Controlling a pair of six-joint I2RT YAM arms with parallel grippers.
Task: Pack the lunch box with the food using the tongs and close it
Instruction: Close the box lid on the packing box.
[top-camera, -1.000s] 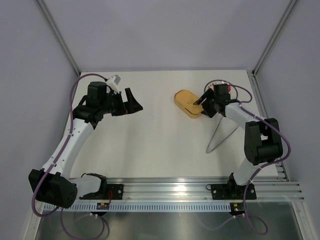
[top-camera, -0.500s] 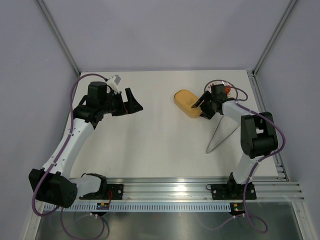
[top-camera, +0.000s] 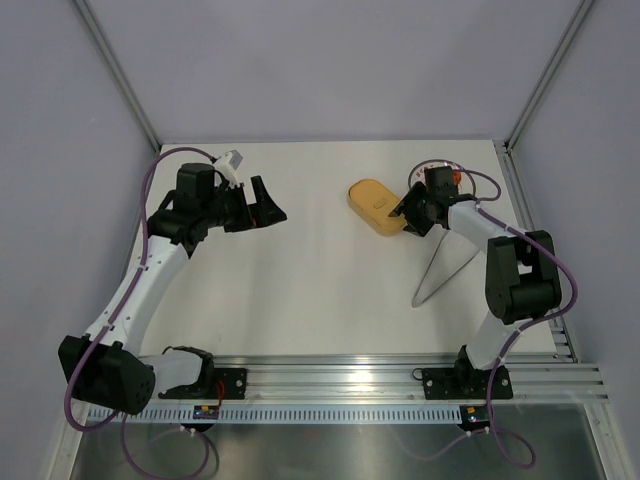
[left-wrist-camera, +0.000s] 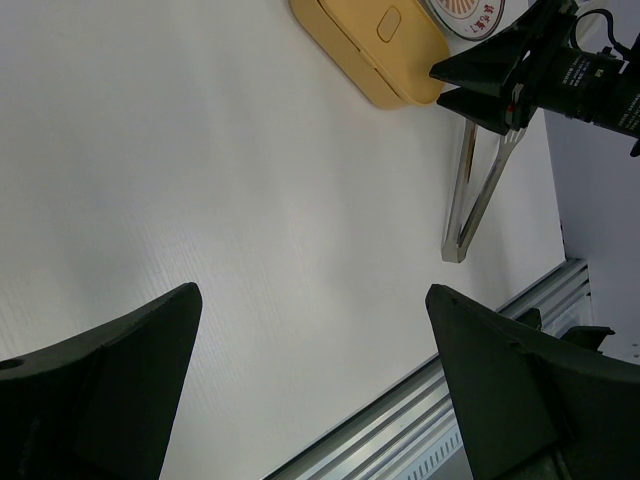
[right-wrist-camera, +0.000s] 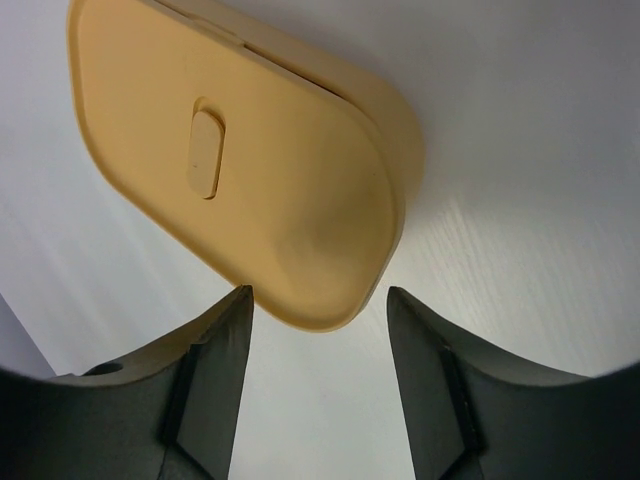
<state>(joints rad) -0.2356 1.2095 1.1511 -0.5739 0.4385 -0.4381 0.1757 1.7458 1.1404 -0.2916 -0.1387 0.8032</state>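
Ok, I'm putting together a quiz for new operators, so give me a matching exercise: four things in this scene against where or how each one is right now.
Things:
1. lunch box
2. tongs
3. left gripper
4. right gripper

States:
A. open and empty, held above the table
B. lying flat on the table, unheld
C. closed, resting on the table
D. open, straddling the box's rounded end

Pairs: 1-C, 2-B, 3-A, 4-D
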